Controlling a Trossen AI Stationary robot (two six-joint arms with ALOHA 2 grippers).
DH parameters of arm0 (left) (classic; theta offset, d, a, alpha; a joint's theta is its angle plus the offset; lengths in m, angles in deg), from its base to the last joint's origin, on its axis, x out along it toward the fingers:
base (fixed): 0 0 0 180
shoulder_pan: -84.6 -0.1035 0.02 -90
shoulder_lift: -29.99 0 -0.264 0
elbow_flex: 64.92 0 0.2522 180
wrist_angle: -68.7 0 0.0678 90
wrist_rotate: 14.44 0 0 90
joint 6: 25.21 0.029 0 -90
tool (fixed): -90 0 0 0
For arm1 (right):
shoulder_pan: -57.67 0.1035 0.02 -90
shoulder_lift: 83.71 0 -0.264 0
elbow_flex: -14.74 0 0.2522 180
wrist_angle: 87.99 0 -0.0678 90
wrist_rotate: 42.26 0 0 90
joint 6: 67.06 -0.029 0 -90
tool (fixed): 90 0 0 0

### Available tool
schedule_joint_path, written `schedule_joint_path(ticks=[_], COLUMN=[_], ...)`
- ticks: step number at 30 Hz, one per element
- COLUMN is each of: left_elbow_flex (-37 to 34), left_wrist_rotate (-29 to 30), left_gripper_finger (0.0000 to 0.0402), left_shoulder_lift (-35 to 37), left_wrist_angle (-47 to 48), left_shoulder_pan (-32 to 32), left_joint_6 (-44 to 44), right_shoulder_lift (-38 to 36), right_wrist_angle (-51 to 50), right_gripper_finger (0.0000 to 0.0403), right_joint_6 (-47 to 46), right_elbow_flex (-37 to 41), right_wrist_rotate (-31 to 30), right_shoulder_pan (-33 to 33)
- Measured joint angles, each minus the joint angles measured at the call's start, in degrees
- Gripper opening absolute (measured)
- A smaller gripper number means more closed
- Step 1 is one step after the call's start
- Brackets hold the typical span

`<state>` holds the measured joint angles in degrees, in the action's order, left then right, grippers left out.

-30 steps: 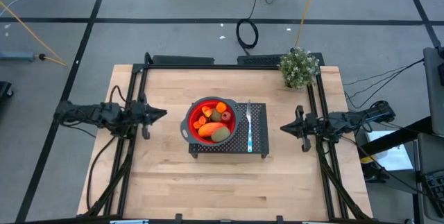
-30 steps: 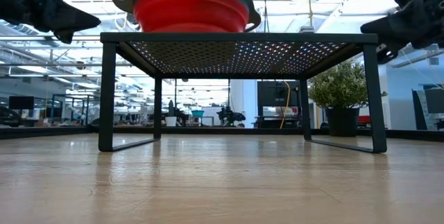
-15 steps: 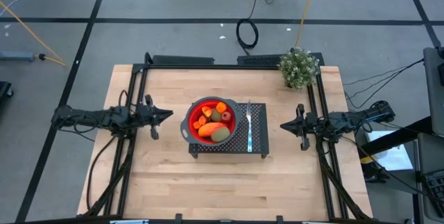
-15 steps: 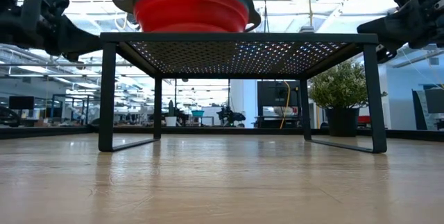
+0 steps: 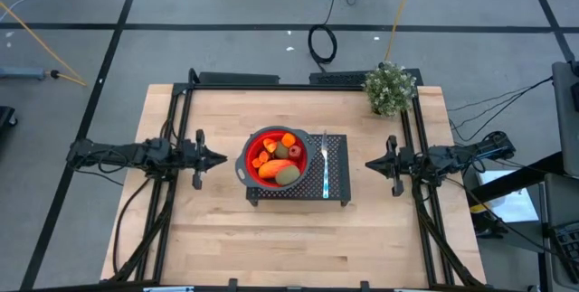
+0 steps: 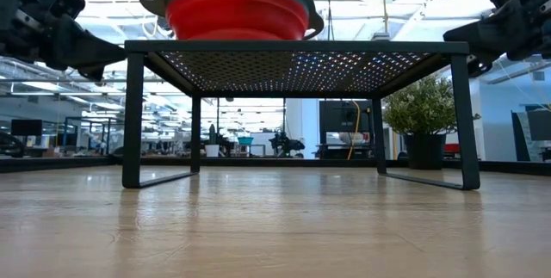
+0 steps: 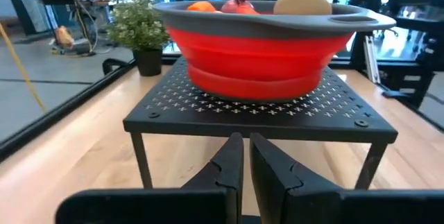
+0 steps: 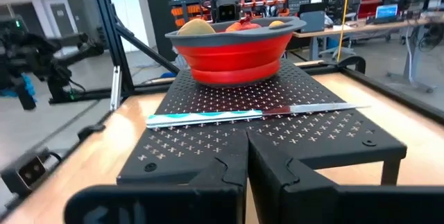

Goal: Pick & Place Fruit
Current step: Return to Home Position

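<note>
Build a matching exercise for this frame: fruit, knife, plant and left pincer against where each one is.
Things:
1. fruit
2. knife
3. plant
4. left pincer

Places:
A. on a corner of the table
B. in the red bowl
C. beside the shelf, above the table, shut
D. flat on the shelf next to the bowl

Pairs: 1-B; 2-D; 3-A; 4-C

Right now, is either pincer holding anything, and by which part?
Nothing. The left pincer and right pincer are shut and empty, beside the shelf; the fruit lies in the bowl.
</note>
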<state>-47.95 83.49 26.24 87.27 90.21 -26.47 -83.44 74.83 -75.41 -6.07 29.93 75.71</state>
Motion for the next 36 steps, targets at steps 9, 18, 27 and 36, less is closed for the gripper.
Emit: schedule_joint_path(ticks=[9,18,27,36], left_elbow_flex=[0.01,-0.01,-0.03,-0.05], left_wrist_rotate=[0.87,1.10,1.13,1.13], left_gripper_finger=[0.0026,0.0026,0.0026,0.0026], left_shoulder_lift=[0.00,0.00,0.00,0.00], left_wrist_angle=[0.01,-0.27,-0.54,-0.63], left_shoulder_pan=[0.00,0.00,0.00,0.02], left_joint_6=[1.12,0.96,0.97,0.99], right_shoulder_lift=[0.01,0.02,0.02,0.02], right_wrist_angle=[-0.61,-0.64,-0.64,-0.64], right_gripper_finger=[0.0000,0.0000,0.0000,0.0000], right_joint_6=[3.65,7.58,7.53,7.53], right_elbow_flex=[0.00,0.00,0.00,0.04], right_wrist_rotate=[-0.37,-1.68,-1.64,-1.62], right_shoulder_pan=[0.00,0.00,0.00,0.00])
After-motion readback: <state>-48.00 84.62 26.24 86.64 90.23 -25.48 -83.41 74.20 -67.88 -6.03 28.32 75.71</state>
